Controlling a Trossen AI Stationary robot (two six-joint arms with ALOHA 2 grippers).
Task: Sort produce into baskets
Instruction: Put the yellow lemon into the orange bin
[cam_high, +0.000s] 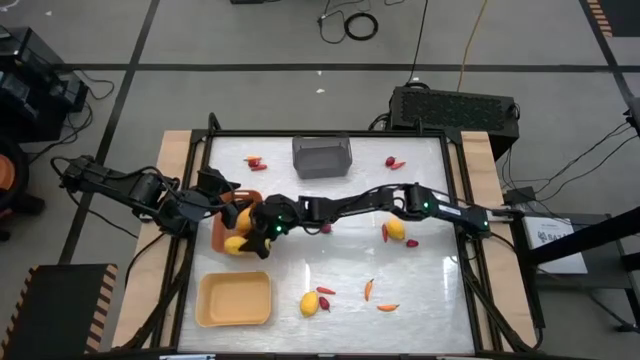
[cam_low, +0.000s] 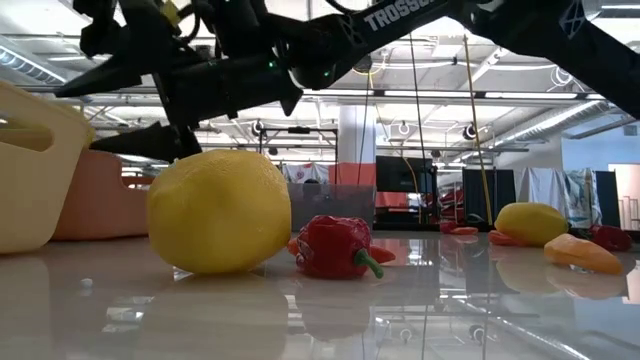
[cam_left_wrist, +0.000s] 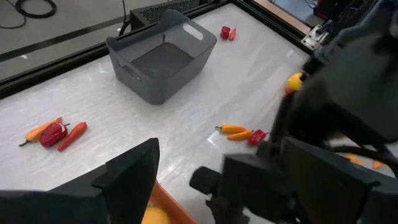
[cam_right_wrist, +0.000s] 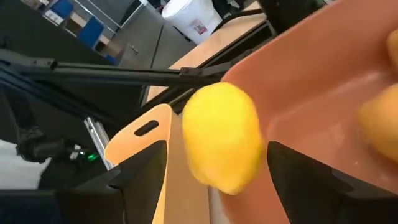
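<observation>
I count three containers: grey plastic bin (cam_high: 321, 157) at twelve o'clock, orange-brown tray (cam_high: 222, 228) at nine, pale yellow tray (cam_high: 235, 299) at seven; right gripper (cam_right_wrist: 214, 165) spread open around a yellow oval lemon (cam_right_wrist: 221, 137), not pinching it; left gripper (cam_high: 222, 190) open, empty.

1. The left arm reaches in from the table's left edge, bent at the elbow, its forearm pointing toward the table's middle.
2. The left gripper (cam_high: 222, 192) sits left of centre with its 2 fingers (cam_left_wrist: 134, 171) spread wide and nothing between them.
3. The right arm stretches from the right edge across the middle, low and nearly straight.
4. The right gripper (cam_high: 258, 232) ends just beside the left one, its 2 fingers (cam_right_wrist: 140, 171) parted.
</observation>
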